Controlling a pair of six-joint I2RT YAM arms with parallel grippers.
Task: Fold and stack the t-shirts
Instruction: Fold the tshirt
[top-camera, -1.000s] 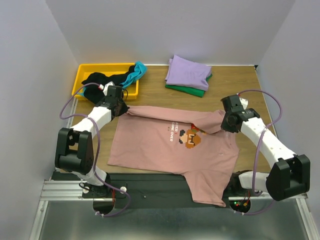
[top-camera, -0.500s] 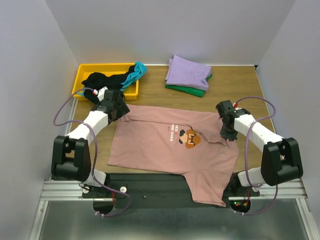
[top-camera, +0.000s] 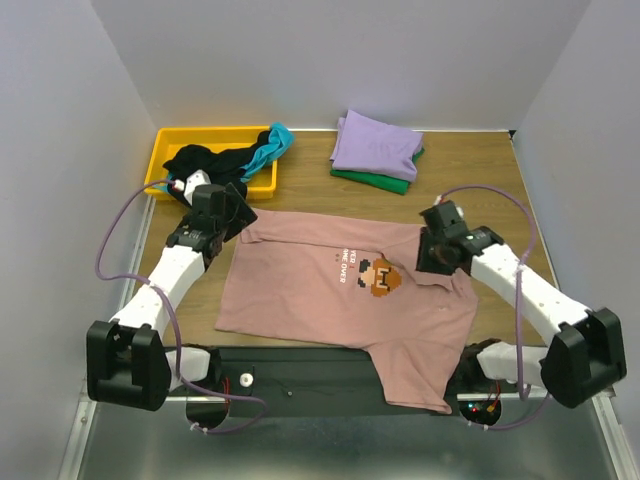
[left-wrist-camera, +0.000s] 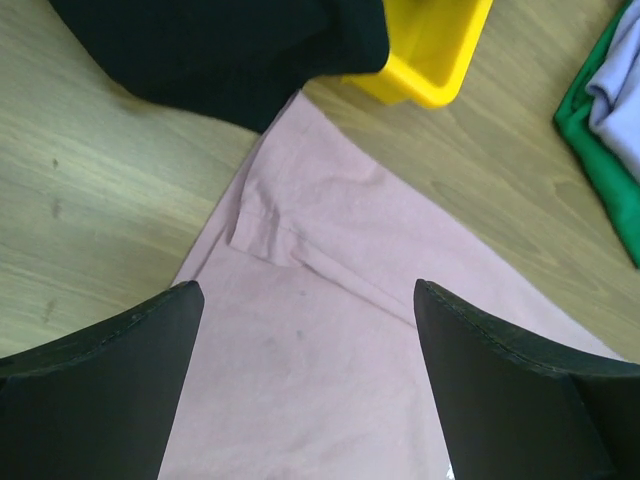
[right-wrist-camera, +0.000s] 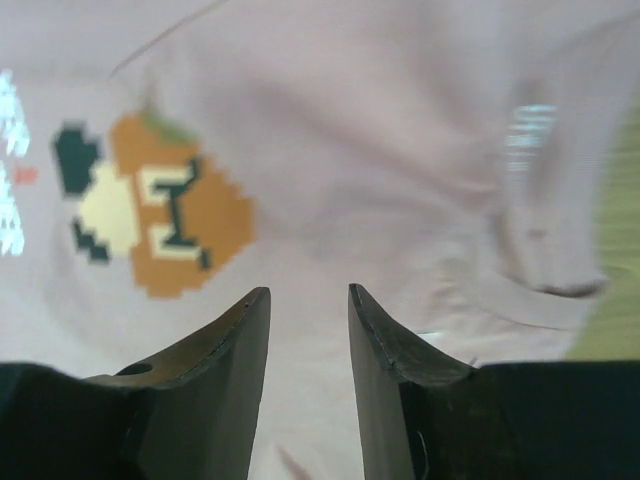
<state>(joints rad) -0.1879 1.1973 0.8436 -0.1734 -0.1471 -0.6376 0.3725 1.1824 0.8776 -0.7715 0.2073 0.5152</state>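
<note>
Two done: lavender tee (top-camera: 375, 143) stacked on green tee (top-camera: 372, 180), beyond pink tee (top-camera: 330, 300). Pink tee flat, far side folded in, near end draped off table (top-camera: 500, 180) edge. Black tee (top-camera: 200, 160) and teal tee (top-camera: 275, 140) in bin (top-camera: 165, 150), far-left of it. Left gripper (left-wrist-camera: 305, 330) wide open, empty, over its far-left corner. Right gripper (right-wrist-camera: 308, 300) part-open, empty, over its far-right side. Room right of it.

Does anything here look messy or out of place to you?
Yes. One corner of the pink t-shirt drapes past the table's near edge, and the black t-shirt and teal t-shirt spill over the yellow bin's rim.
</note>
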